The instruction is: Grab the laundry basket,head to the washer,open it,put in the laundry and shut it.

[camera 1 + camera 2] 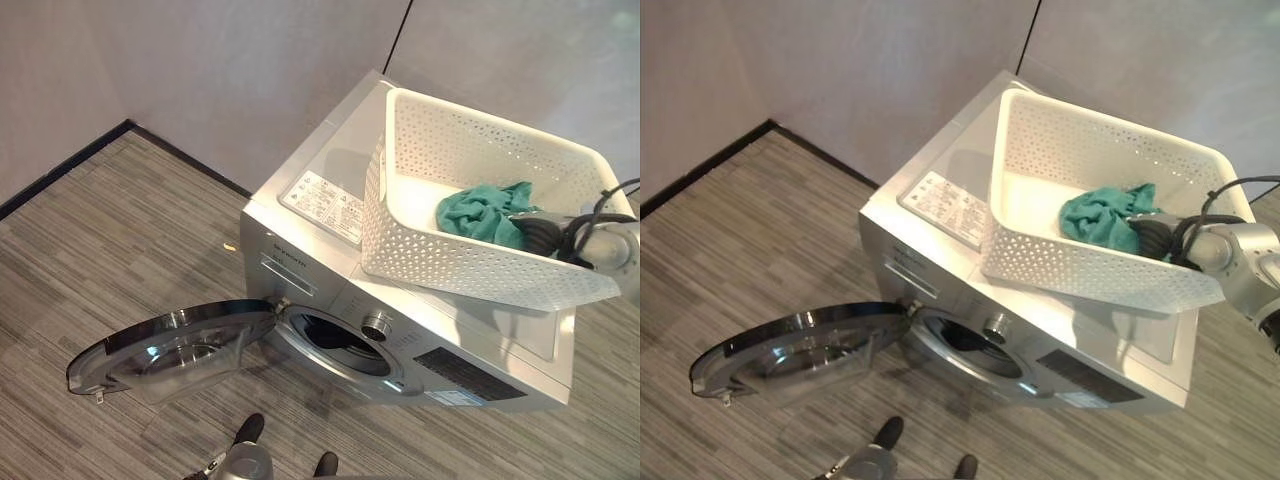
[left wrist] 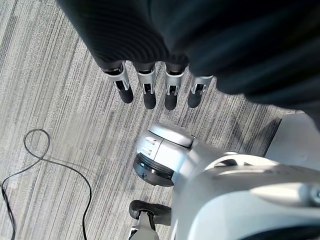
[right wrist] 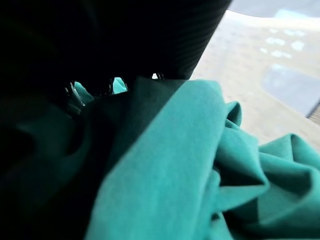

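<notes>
The washer (image 1: 400,330) stands on the grey striped floor (image 1: 120,250), white laundry basket (image 1: 470,215) on top.

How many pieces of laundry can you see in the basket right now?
1: a teal cloth at the right end of the white basket on the washer, with the right hand at it. More may be hidden beneath.

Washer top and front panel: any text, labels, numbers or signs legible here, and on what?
Nothing can be read.
White sticker on the washer top: lines of print, too small.
Strip above the detergent drawer: blurred.
Dark control panel right of the dial: markings too small.
</notes>
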Robot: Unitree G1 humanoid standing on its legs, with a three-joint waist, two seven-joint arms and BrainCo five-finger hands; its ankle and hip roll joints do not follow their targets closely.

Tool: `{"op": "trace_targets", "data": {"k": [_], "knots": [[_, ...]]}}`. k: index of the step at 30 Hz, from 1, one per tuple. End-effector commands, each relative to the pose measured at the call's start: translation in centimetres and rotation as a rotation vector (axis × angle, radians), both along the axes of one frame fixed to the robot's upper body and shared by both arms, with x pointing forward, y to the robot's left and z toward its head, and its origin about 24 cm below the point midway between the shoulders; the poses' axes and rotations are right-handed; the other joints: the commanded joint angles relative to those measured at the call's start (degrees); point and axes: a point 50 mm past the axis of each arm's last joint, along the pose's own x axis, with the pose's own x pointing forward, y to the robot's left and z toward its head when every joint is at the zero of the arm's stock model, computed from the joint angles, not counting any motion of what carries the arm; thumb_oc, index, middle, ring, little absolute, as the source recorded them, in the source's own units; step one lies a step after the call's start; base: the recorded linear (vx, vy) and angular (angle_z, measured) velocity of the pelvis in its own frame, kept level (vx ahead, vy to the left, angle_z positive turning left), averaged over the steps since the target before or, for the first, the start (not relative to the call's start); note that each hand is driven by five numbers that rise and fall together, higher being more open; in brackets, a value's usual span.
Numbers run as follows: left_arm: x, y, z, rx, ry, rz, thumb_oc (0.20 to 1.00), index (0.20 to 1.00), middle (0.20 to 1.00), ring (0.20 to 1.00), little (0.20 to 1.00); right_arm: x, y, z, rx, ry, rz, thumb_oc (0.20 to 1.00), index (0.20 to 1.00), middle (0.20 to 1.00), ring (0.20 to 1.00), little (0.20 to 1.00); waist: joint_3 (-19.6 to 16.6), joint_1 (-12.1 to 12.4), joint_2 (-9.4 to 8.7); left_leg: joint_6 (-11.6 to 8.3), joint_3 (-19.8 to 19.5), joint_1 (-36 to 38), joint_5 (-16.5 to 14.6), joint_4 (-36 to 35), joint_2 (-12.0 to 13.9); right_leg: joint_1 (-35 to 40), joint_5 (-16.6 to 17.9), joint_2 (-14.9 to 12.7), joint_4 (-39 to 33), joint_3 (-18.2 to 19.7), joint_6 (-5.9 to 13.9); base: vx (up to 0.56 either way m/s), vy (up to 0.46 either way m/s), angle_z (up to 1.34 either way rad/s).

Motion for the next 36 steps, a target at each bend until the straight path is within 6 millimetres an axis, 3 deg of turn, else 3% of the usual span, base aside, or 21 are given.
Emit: {"op": "trace_targets", "data": {"k": [1,2,3,6,7,8,9,10,13,17,18,19,20,21,22,30,31,36], "knots": [[-1.4,-3.6,-1.0,-0.105,0.077,-0.049,1.0,1.0,1.0,1.0,1.0,-1.1,-3.4,-6.9,0.035,0.144,-0.197,0.2,0.2,0.2,0.2,0.2,-1.7,2.4,-0.09,1.55,-2.0,-3.9,2.9,-0.9,1.9,-4.8,8.2,-1.1,-0.1,-0.5,1.71,0.02,-0.016,-0.03],[-1.3,-3.6,-1.0,-0.099,0.075,-0.061,1.0,1.0,1.0,1.0,1.0,-1.0,-5.6,-7.0,-0.03,0.114,-0.292,0.2,0.2,0.2,0.2,0.2,-1.7,2.6,-0.19,1.51,-1.9,-3.9,2.9,-0.9,1.9,-4.7,8.2,-1.1,-0.1,-0.5,1.64,0.0,-0.014,-0.04],[-1.2,-3.3,-1.0,-0.085,0.076,-0.061,1.0,1.0,1.0,1.0,1.0,-0.1,-5.9,-5.7,-0.046,0.067,-0.322,0.2,0.2,0.2,0.2,0.2,-1.7,2.9,-0.15,1.49,-2.0,-3.9,3.0,-0.9,1.8,-4.6,8.2,-1.2,-0.1,-0.6,1.65,0.01,-0.002,-0.08],[-0.7,-2.1,-0.7,-0.025,0.061,-0.068,1.0,1.0,1.0,1.0,1.0,2.4,-4.9,-1.2,-0.083,-0.104,-0.317,0.2,0.2,0.2,0.2,0.2,-1.9,3.3,0.29,1.42,-2.0,-3.7,2.9,-0.9,1.7,-4.4,8.2,-1.2,-0.1,-0.7,1.64,0.01,-0.001,-0.03],[-0.7,-1.3,-0.5,0.005,0.054,-0.068,1.0,1.0,1.0,1.0,1.0,3.5,-4.1,2.5,-0.114,-0.234,-0.291,0.2,0.2,0.2,0.2,0.2,-2.2,3.6,0.52,1.37,-2.1,-3.5,2.9,-0.9,1.6,-4.2,8.1,-1.3,-0.1,-0.8,1.53,0.04,-0.017,0.04],[-0.6,-1.0,-0.4,0.017,0.048,-0.071,1.0,1.0,1.0,1.0,1.0,4.0,-3.4,4.2,-0.135,-0.292,-0.261,0.2,0.2,0.2,0.2,0.2,-2.3,3.7,0.76,1.33,-2.2,-3.3,2.9,-0.9,1.6,-3.9,8.1,-1.3,-0.1,-1.0,1.48,0.03,-0.016,0.04],[-0.6,-1.1,-0.4,0.015,0.047,-0.07,1.0,1.0,1.0,1.0,1.0,4.0,-3.3,4.3,-0.137,-0.293,-0.259,0.2,0.2,0.2,0.2,0.2,-2.3,3.6,0.9,1.33,-2.2,-3.2,2.9,-0.9,1.6,-3.8,8.0,-1.3,-0.1,-1.0,1.48,0.04,-0.024,0.03],[-0.4,-0.7,-0.3,0.029,0.038,-0.075,1.0,1.0,1.0,1.0,1.0,4.5,-1.8,6.8,-0.15,-0.398,-0.197,0.2,0.2,0.2,0.2,0.2,-2.7,3.6,1.53,1.32,-2.5,-3.0,3.0,-0.9,1.6,-3.4,7.9,-1.3,-0.1,-1.2,1.39,0.04,-0.035,0.13],[-0.2,-0.2,-0.1,0.049,0.01,-0.072,1.0,1.0,1.0,1.0,1.0,3.8,-1.6,10.0,-0.15,-0.566,-0.159,0.2,0.2,0.2,0.2,0.2,-3.8,3.4,3.1,1.24,-3.4,-2.5,3.0,-0.9,1.4,-2.3,7.5,-1.5,-0.1,-2.2,1.23,0.04,-0.034,0.17],[0.3,-0.3,0.0,0.05,-0.012,-0.085,1.0,1.0,1.0,1.0,1.0,3.5,-0.1,11.8,-0.093,-0.709,-0.092,0.2,0.2,0.2,0.2,0.2,-4.7,3.8,4.7,1.05,-4.3,-2.2,3.1,-0.9,1.3,-1.2,6.9,-1.7,-0.1,-3.5,0.94,0.01,-0.037,0.14],[0.7,-1.3,-0.2,0.022,-0.036,-0.072,1.0,1.0,1.0,1.0,1.0,1.7,0.2,13.9,-0.001,-0.819,0.005,0.2,0.2,0.2,0.2,0.2,-4.9,2.8,6.51,0.96,-4.7,-2.1,3.2,-0.9,1.1,-0.9,6.8,-1.9,-0.1,-3.9,1.09,0.0,-0.037,0.03],[0.5,-0.9,-0.1,0.032,-0.031,-0.076,1.0,1.0,1.0,1.0,1.0,1.5,-0.1,13.3,0.006,-0.815,-0.002,0.2,0.2,0.2,0.2,0.2,-5.1,2.9,6.06,0.93,-4.9,-2.0,3.1,-0.9,1.2,-0.7,6.8,-1.8,-0.1,-4.1,1.08,-0.04,-0.022,0.13],[0.9,-1.9,-0.3,0.007,-0.053,-0.082,1.0,1.0,1.0,1.0,1.0,0.9,-0.7,10.4,0.097,-0.836,-0.008,0.2,0.2,0.2,0.2,0.2,-4.8,2.2,7.71,0.88,-5.1,-2.1,3.6,-0.9,1.1,-0.6,6.9,-1.9,-0.1,-4.3,1.06,-0.02,-0.005,0.19],[1.0,-1.8,-0.2,0.009,-0.058,-0.094,1.0,1.0,1.0,1.0,1.0,0.7,-0.7,8.1,0.12,-0.811,-0.008,0.2,0.2,0.2,0.2,0.2,-5.1,2.6,7.51,0.87,-5.3,-2.0,3.2,-0.9,1.0,-0.4,6.4,-1.9,-0.1,-4.4,1.05,-0.02,-0.017,0.23],[1.2,-1.9,-0.2,0.001,-0.065,-0.109,1.0,1.0,1.0,1.0,1.0,0.6,-0.3,7.8,0.146,-0.822,0.01,0.2,0.2,0.2,0.2,0.2,-5.5,3.1,7.62,0.84,-5.6,-2.0,3.2,-0.9,0.9,-0.2,6.2,-2.0,-0.1,-4.9,1.05,0.01,-0.021,0.15],[2.6,-1.5,0.5,-0.064,-0.172,-0.059,1.0,1.0,1.0,1.0,1.0,-0.4,1.5,11.8,0.25,-1.04,0.116,0.2,0.2,0.2,0.2,0.2,-7.2,4.8,10.53,0.8,-6.9,-1.8,3.8,-0.9,0.3,0.8,5.7,-2.5,-0.1,-6.4,0.8,-0.01,-0.01,0.08],[2.7,-1.2,0.9,-0.09,-0.205,-0.058,1.0,1.0,1.0,1.0,1.0,-1.0,2.8,14.2,0.285,-1.144,0.19,0.2,0.2,0.2,0.2,0.2,-7.6,5.2,11.4,0.88,-7.2,-1.7,4.0,-0.9,0.1,1.1,5.7,-2.6,-0.1,-6.7,0.76,0.0,0.003,0.05],[3.1,-0.3,2.3,-0.118,-0.285,-0.075,1.0,1.0,1.0,1.0,1.0,-2.0,5.0,16.3,0.276,-1.248,0.308,0.2,0.2,0.2,0.2,0.2,-8.2,5.6,12.5,0.98,-7.6,-1.4,4.1,-0.9,-0.1,1.6,5.5,-2.6,-0.1,-7.4,0.66,0.0,-0.007,0.06]]}}
